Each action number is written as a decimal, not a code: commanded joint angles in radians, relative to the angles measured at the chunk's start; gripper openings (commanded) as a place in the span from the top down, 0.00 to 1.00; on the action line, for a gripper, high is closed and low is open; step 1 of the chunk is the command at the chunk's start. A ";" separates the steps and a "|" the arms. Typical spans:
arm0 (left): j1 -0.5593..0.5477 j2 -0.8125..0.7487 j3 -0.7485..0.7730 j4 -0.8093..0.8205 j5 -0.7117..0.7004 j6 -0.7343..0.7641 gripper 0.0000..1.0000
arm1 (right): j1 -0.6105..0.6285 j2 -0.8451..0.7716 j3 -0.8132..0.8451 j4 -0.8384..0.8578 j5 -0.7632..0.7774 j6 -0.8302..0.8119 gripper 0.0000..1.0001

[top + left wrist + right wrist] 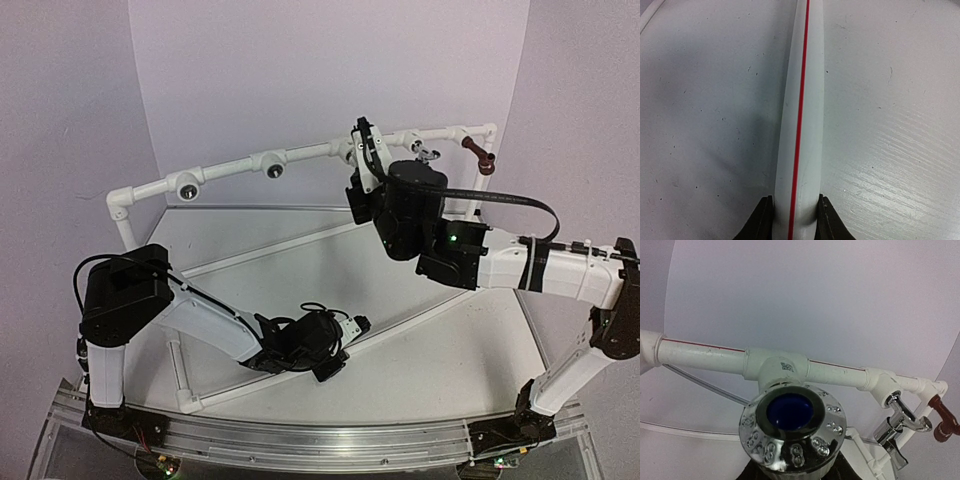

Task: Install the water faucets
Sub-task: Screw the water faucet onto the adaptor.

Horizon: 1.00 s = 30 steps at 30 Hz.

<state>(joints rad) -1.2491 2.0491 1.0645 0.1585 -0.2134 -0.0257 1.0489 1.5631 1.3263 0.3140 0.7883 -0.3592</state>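
A: Lilac walls behind; what runs along the white table's [430, 350] back edge?
B: White PVC pipe frame [305, 152], silver metal tap [900, 412] and dark red-brown tap [942, 417] at its right end.
A: The pincers?
B: Right gripper [790, 472] clamped on a chrome blue-capped faucet [790, 432] (just before a tee socket [777, 365]); left gripper [795, 220] squeezes a red-striped white pipe [802, 125] lying on the table.

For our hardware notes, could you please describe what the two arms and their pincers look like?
The left arm and the right arm both have white tubular links between bulky black joint housings. A black cable loops off the right wrist, where a green light glows; black bands wrap its forearm. The left pincer has dark, tapered fingers.
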 commanded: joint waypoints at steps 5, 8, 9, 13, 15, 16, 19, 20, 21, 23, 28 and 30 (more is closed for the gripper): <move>-0.008 0.152 -0.104 -0.283 0.046 -0.158 1.00 | -0.022 0.033 0.045 0.018 -0.070 0.754 1.00; -0.008 0.152 -0.105 -0.283 0.046 -0.159 1.00 | -0.024 0.009 0.040 0.005 -0.106 0.921 1.00; -0.007 0.152 -0.105 -0.283 0.046 -0.160 1.00 | -0.025 0.003 0.039 0.000 -0.111 0.988 1.00; -0.009 0.152 -0.106 -0.283 0.047 -0.161 1.00 | -0.029 -0.022 0.033 -0.006 -0.140 1.172 1.00; -0.009 0.152 -0.104 -0.282 0.047 -0.161 1.00 | -0.028 -0.023 0.042 -0.007 -0.155 1.257 1.00; -0.009 0.152 -0.104 -0.283 0.047 -0.161 1.00 | -0.028 -0.021 0.046 -0.008 -0.163 1.293 1.00; -0.008 0.152 -0.102 -0.283 0.046 -0.161 1.00 | -0.030 -0.011 0.058 -0.009 -0.180 1.430 1.00; -0.008 0.152 -0.103 -0.284 0.047 -0.161 1.00 | -0.034 -0.009 0.058 -0.009 -0.187 1.485 1.00; -0.008 0.152 -0.103 -0.284 0.047 -0.162 1.00 | -0.039 -0.009 0.055 -0.009 -0.193 1.547 1.00; -0.008 0.152 -0.104 -0.284 0.045 -0.164 1.00 | -0.043 -0.013 0.045 -0.008 -0.201 1.652 1.00; -0.008 0.150 -0.106 -0.283 0.041 -0.169 1.00 | -0.046 -0.020 0.043 0.046 -0.229 1.715 1.00; -0.007 0.149 -0.109 -0.283 0.039 -0.170 1.00 | -0.047 -0.020 0.052 0.084 -0.252 1.628 0.99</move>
<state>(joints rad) -1.2491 2.0491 1.0641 0.1585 -0.2138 -0.0261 1.0026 1.4960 1.3487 0.1083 0.6091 0.7360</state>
